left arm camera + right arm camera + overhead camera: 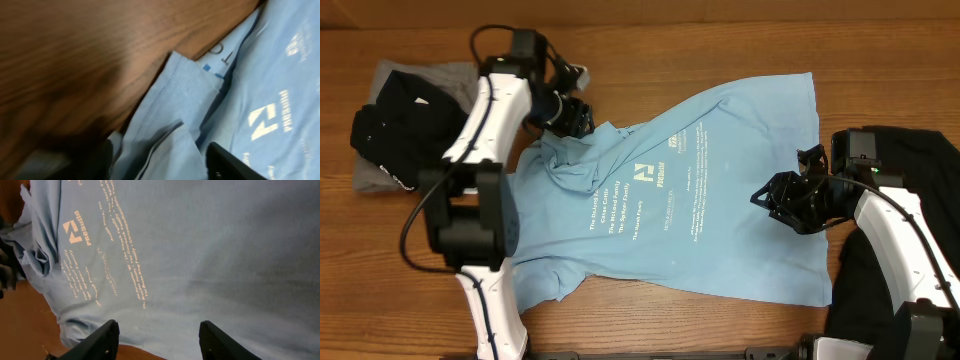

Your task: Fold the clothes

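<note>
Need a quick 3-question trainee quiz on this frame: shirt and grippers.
1. True or false: the blue shirt is already folded in half.
2. The left gripper is at the shirt's: A) collar, B) hem, C) right sleeve.
3. What does the right gripper hold?

Key: 1) False, it lies spread out and is bunched only near the collar. 2) C. 3) Nothing. Its jaws stand open over the shirt.
</note>
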